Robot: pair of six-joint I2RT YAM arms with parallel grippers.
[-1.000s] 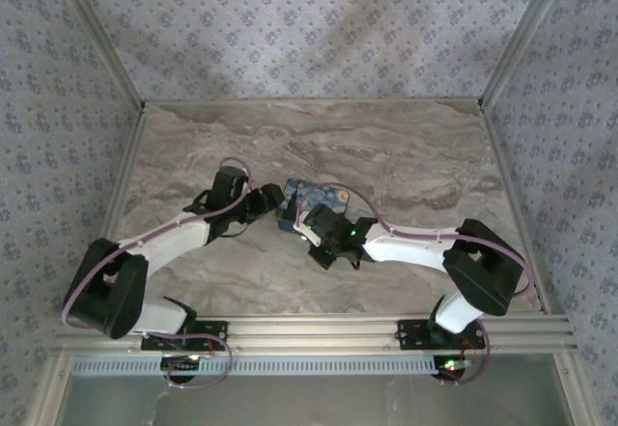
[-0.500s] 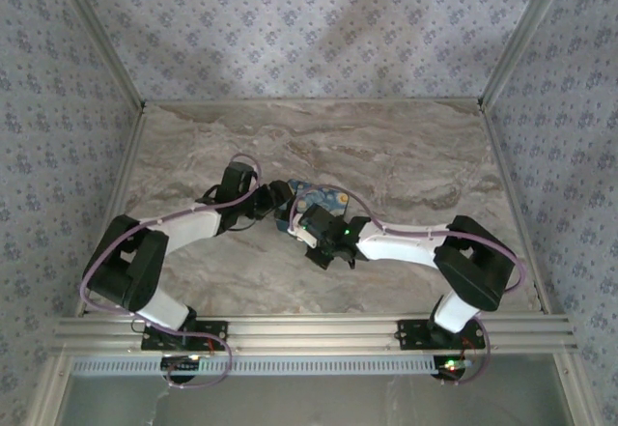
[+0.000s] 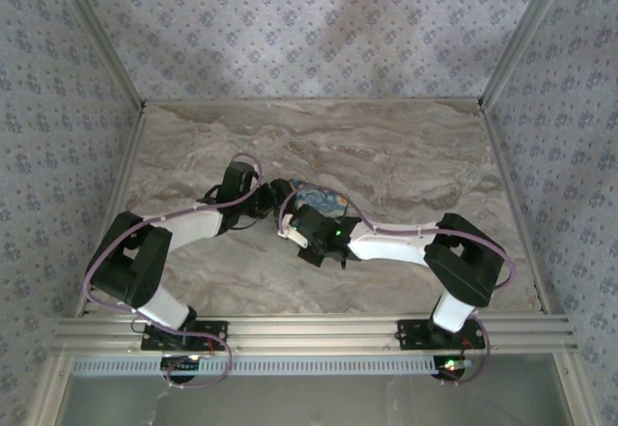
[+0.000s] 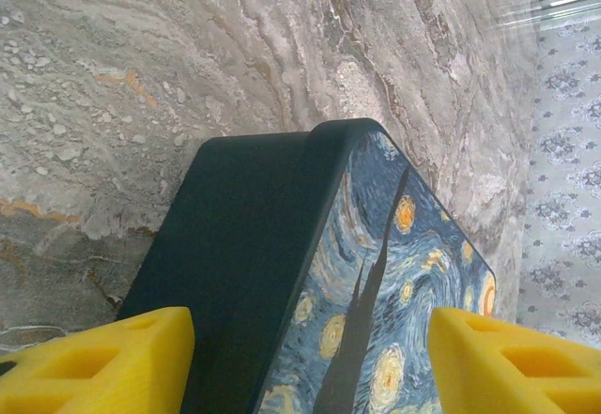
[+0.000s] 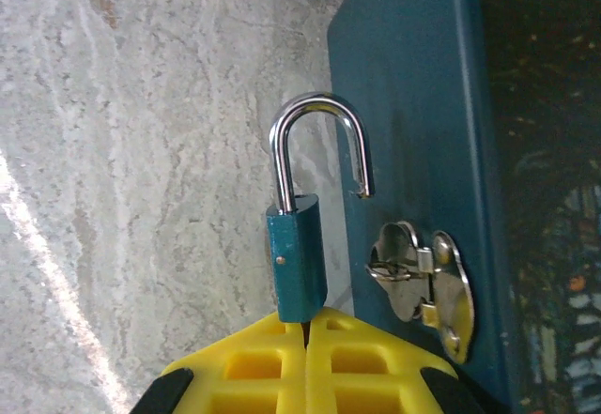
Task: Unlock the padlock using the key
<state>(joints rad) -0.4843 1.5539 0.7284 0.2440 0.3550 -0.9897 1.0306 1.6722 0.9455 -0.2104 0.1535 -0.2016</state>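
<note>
The padlock (image 5: pixel 299 254) has a teal body and a silver shackle (image 5: pixel 319 128) that is swung open and free of the hasp (image 5: pixel 423 278) on the blue tin (image 5: pixel 413 95). My right gripper (image 5: pixel 307 325) is shut right under the padlock's base, and the padlock stands off its yellow fingertips above the table. The key is hidden between the pads. My left gripper (image 4: pixel 305 376) is open, one yellow finger (image 4: pixel 94 367) by the tin's dark side wall and the other over the painted lid (image 4: pixel 394 273). From above, both grippers meet at the tin (image 3: pixel 321 197).
The tin lies near the middle of the marble table (image 3: pixel 406 146). Patterned walls (image 3: pixel 309 30) close in the back and both sides. An aluminium rail (image 3: pixel 319 329) with the arm bases runs along the near edge.
The left arm has stretched further right and its gripper now sits over the tin. The right arm has shifted a little to the left. The tin is more covered from above.
</note>
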